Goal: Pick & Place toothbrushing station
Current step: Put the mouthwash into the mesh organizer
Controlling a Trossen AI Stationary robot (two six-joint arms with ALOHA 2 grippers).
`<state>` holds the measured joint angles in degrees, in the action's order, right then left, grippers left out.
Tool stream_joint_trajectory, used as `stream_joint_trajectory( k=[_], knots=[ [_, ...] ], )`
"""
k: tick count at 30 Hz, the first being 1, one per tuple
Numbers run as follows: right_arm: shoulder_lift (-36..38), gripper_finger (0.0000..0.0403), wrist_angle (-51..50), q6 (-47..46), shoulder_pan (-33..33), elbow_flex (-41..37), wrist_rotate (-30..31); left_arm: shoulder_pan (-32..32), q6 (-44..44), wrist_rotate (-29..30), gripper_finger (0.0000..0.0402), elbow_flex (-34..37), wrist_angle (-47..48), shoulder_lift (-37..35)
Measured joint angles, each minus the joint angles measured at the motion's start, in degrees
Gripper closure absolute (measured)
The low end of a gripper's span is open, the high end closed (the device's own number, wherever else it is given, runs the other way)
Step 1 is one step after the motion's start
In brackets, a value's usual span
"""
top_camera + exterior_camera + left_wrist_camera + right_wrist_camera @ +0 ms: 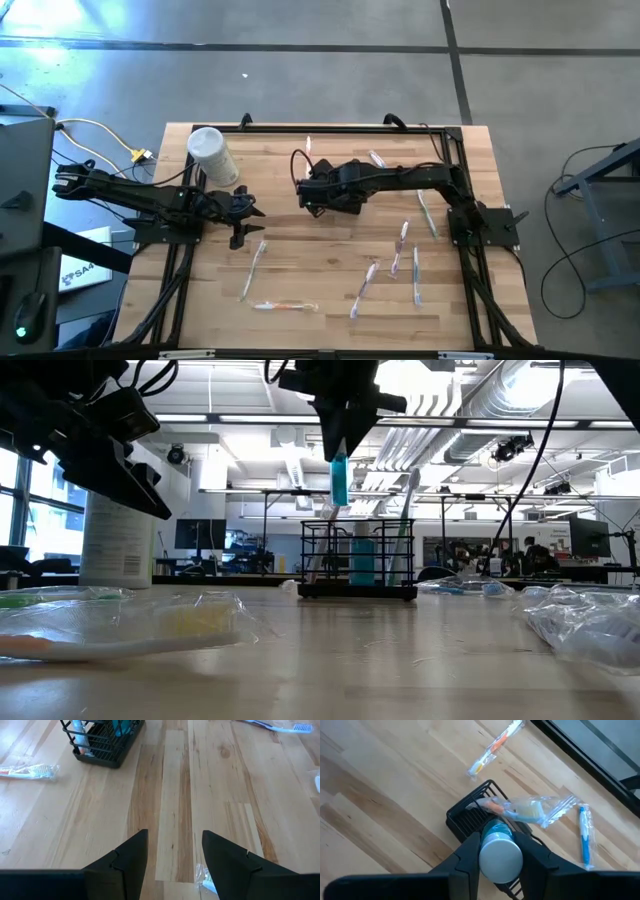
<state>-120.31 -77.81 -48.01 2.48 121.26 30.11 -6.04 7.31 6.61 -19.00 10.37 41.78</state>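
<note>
The right hand point(501, 851) pinches a blue tube point(339, 478) above the black caddy point(358, 560); the left hand point(174, 851) hangs spread, empty.

The right gripper point(501, 854) has its two dark fingers closed around a tube with a white round cap point(500, 857) and a blue body. It is directly above the black wire-mesh caddy point(470, 816) on the wooden table point(380, 795). A wrapped toothbrush point(530, 809) lies across the caddy, perhaps standing inside it. Several more wrapped toothbrushes lie on the table, among them an orange one point(494, 747) and a blue one point(585, 835).
</note>
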Motion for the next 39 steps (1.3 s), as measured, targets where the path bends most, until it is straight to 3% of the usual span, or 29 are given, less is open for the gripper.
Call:
stream_joint_trajectory(
  k=[10,29,39],
  knots=[
    [0.0,0.0315,4.4,0.3,-0.7,-5.2,-1.9,0.0,0.0,0.0,0.0215,0.0,0.0,0.0],
    [0.0,0.0315,5.6,1.3,-1.2,-6.0,-2.2,0.0,-1.0,0.0,0.0215,0.0,0.0,0.0],
    [0.0,0.0315,10.6,1.3,-2.3,-11.5,-5.5,0.0,-1.0,0.0,0.0215,0.0,0.0,0.0]
  ],
)
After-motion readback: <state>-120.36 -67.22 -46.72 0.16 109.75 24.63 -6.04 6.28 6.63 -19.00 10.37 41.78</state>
